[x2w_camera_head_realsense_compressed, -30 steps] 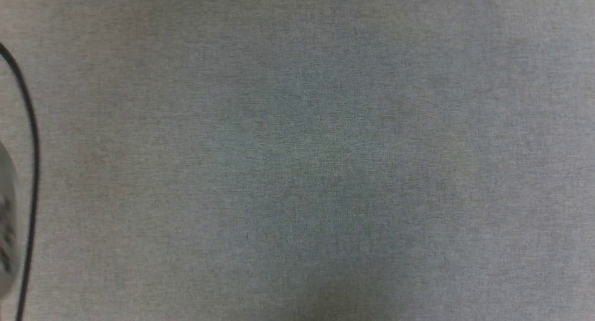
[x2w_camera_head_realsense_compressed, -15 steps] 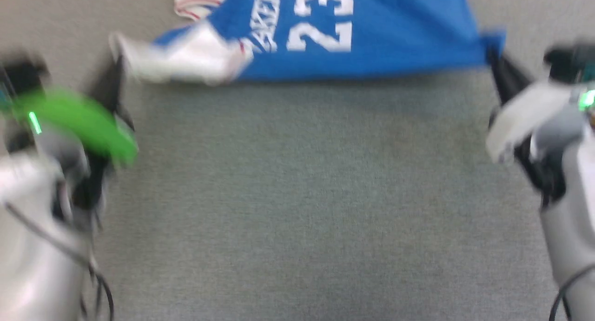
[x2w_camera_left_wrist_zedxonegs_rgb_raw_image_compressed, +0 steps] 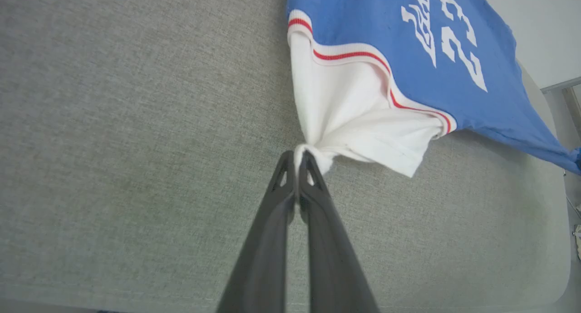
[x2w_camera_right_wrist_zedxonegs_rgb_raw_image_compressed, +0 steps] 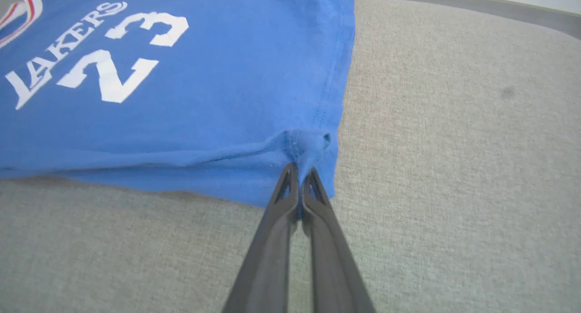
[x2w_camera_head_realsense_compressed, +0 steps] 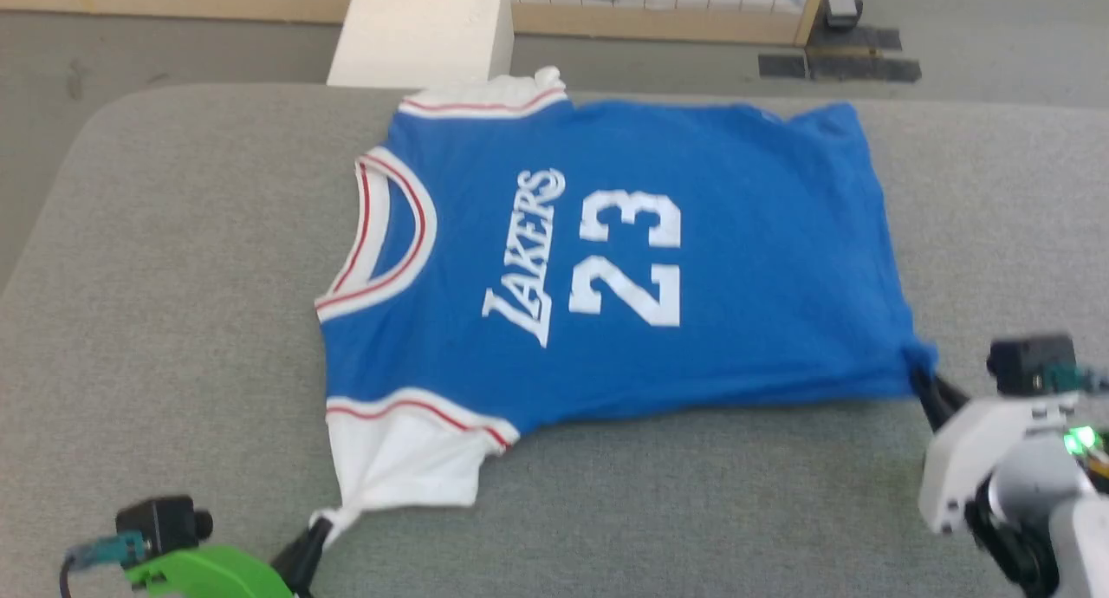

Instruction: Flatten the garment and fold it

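Tilted up and sharpened since half a second ago; now takes in the whole garment (x2w_camera_head_realsense_compressed: 624,251), spread front-up on the grey table (x2w_camera_head_realsense_compressed: 173,277).

Lies with its long axis side to side: collar toward the robot's left, hem toward its right. Mostly flat, but bunched at the far sleeve (x2w_camera_head_realsense_compressed: 494,95). Pinched along the near edge at both ends — left gripper (x2w_camera_left_wrist_zedxonegs_rgb_raw_image_compressed: 297,156) clamped tight on the tip of the near white sleeve (x2w_camera_left_wrist_zedxonegs_rgb_raw_image_compressed: 354,122), right gripper (x2w_camera_right_wrist_zedxonegs_rgb_raw_image_compressed: 299,168) clamped tight on the near hem corner (x2w_camera_right_wrist_zedxonegs_rgb_raw_image_compressed: 308,143), cloth puckered at each. Stretches away ahead of both grippers, so probably calls for even tension along that near edge — left arm nearer the sleeve end, right nearer the hem.
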Motion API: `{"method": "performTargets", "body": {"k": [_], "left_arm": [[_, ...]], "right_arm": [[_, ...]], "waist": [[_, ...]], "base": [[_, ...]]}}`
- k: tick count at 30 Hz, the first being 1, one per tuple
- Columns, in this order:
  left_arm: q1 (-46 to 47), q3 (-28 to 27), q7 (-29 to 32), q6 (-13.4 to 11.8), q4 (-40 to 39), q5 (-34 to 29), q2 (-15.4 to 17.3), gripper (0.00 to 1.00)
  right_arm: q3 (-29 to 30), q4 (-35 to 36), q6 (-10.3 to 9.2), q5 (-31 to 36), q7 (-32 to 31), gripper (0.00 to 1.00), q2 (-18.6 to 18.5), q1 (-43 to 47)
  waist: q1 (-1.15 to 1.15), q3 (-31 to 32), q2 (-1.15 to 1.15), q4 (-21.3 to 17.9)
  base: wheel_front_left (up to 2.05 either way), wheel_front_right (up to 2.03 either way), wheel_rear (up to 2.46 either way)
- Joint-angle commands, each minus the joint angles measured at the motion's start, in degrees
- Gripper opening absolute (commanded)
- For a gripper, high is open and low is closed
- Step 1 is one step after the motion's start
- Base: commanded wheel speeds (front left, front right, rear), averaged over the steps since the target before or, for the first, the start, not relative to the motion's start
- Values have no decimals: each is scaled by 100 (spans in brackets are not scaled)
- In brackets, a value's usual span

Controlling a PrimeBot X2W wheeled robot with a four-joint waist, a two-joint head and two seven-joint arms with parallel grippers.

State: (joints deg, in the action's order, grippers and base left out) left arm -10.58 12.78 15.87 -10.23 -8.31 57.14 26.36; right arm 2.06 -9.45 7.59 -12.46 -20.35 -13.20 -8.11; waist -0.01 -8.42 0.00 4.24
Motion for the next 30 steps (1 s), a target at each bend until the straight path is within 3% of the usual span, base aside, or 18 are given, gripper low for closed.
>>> {"method": "performTargets", "body": {"k": [1,6,11,14,17,21,26,30], "left_arm": [[-177,-9,16,-77,-39,49,-24,0],[-566,65,122,-293,1,-22,57,0],[-906,23,174,-523,-47,76,3,0],[-899,45,-106,-533,-87,-165,-17,0],[-670,127,-711,-543,-1,-692,-117,0],[-120,384,-1591,-468,282,-1386,-431,0],[693,557,-2328,-449,749,-1985,-694,0],[1327,599,-2507,-348,1041,-2181,-724,0]], "right_arm": [[98,89,-10,68,-116,0,47,228],[337,313,-10,160,-501,0,223,909],[485,543,-10,229,-494,0,497,1588],[578,596,-10,270,-121,0,624,1785],[241,629,-10,366,708,0,536,1823],[-15,460,-10,469,1592,0,498,1748],[-22,278,-10,545,2051,0,575,1530],[58,273,-10,589,2122,0,600,1289]], "waist": [[1,120,0,51],[1,208,0,47],[1,273,0,12],[1,276,0,-13],[1,271,0,-44],[1,260,0,-98],[1,249,0,-135],[1,162,0,-168]], "base": [[0,0,0],[0,0,0],[0,0,0],[0,0,0],[0,0,0],[0,0,0],[0,0,0],[0,0,0]]}}
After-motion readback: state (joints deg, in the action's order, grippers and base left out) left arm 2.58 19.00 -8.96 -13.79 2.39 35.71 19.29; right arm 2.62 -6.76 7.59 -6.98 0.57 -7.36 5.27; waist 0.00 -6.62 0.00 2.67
